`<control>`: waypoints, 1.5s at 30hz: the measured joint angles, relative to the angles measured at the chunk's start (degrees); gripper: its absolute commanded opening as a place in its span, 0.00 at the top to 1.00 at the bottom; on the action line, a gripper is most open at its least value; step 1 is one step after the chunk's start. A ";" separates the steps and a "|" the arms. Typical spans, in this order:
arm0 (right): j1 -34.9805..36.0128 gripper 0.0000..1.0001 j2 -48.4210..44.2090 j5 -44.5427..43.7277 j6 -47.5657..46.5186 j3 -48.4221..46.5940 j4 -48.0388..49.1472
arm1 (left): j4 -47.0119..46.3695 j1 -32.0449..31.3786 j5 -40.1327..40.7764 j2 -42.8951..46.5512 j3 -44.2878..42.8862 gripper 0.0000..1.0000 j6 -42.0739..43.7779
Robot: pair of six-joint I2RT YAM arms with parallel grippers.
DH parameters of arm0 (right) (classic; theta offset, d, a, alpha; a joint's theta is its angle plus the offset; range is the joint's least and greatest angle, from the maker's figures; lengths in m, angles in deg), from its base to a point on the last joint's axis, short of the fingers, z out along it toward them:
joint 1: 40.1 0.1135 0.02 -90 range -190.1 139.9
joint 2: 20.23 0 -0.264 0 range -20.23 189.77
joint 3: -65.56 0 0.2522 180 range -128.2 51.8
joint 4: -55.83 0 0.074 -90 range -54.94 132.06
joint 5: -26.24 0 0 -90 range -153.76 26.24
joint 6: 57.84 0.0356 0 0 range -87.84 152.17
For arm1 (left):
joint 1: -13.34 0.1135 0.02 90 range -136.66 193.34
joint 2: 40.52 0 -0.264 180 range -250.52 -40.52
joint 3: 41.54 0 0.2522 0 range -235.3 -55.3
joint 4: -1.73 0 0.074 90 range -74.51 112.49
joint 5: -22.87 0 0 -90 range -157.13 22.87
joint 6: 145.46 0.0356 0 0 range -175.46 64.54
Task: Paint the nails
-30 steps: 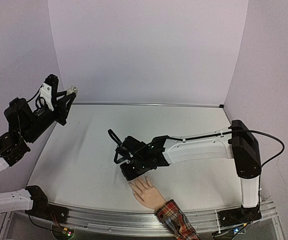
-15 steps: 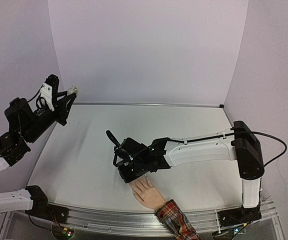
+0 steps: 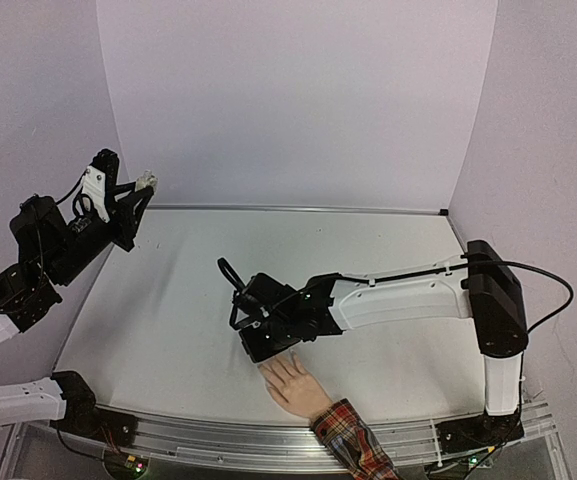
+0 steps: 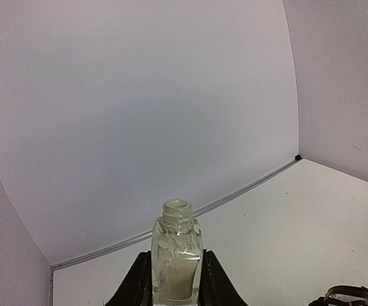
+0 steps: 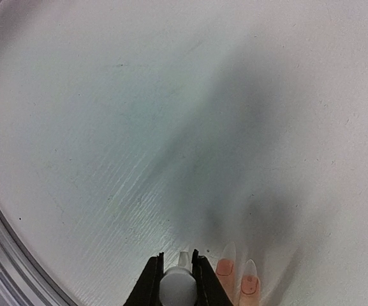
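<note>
One uncapped bottle sat gripped in the left fingers; the right fingers gripped one white cap, two nails just beside them.

The mannequin hand is flesh-coloured, with pale, translucent nails and a red plaid sleeve cuff. The polish bottle is clear glass holding off-white liquid. The brush cap and the desk are white.
</note>
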 measured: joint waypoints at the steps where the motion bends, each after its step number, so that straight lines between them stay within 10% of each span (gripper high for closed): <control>1: -0.02 1.00 0.06 0.04 0.05 0.00 0.01 | -0.01 0.00 0.01 0.00 0.00 1.00 0.01; 45: -0.39 1.00 0.64 1.11 1.25 1.00 -0.04 | 0.02 0.00 -0.02 0.00 0.00 1.00 0.02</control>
